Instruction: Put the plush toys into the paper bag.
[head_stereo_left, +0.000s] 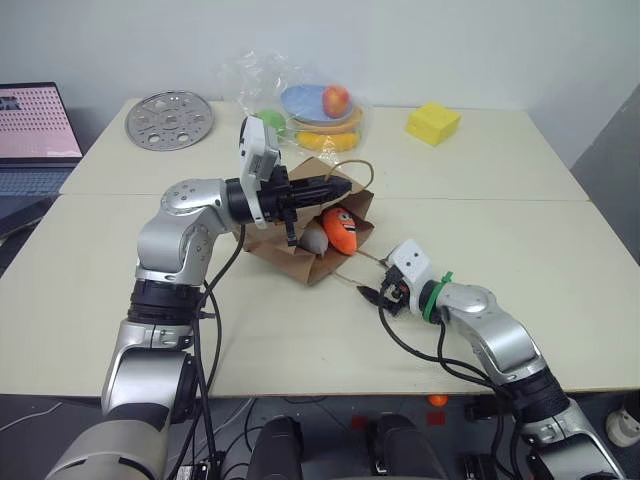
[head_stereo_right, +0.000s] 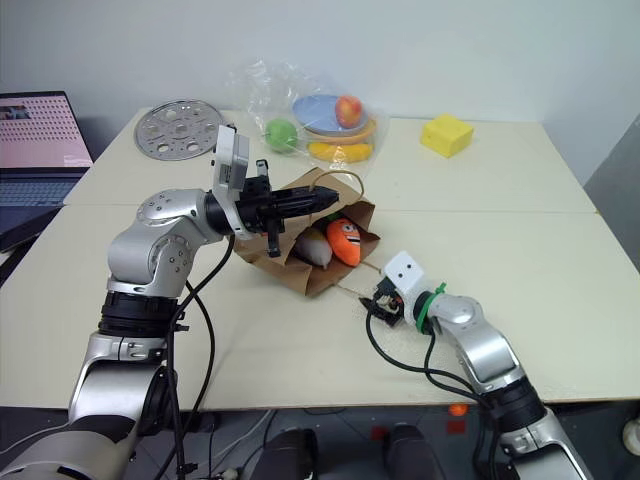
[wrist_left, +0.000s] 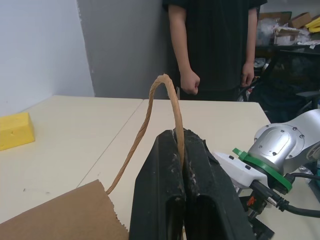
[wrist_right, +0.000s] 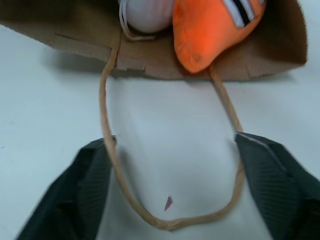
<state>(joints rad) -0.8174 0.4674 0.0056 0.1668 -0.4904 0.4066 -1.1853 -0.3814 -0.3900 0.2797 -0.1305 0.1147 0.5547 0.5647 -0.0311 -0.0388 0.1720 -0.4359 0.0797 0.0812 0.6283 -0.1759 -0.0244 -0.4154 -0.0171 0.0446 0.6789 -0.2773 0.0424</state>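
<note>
We observe the paper bag (head_stereo_left: 300, 245) lying on its side near the middle of the surface (head_stereo_left: 560, 250), mouth facing the near edge. Both plush toys sit in the mouth: the orange carrot (head_stereo_left: 342, 228) and, touching it on the left, the white oval toy (head_stereo_left: 314, 238). The left gripper (wrist_left: 179, 150) has its fingers (wrist_left: 160, 190) pressed together on the upper cord handle (wrist_left: 167, 95), holding that side of the mouth raised. The right gripper (wrist_right: 172, 165) rests low near the front edge, fingers (wrist_right: 87, 185) spread wide astride the lower cord handle (wrist_right: 112, 165), which lies flat on the surface.
</note>
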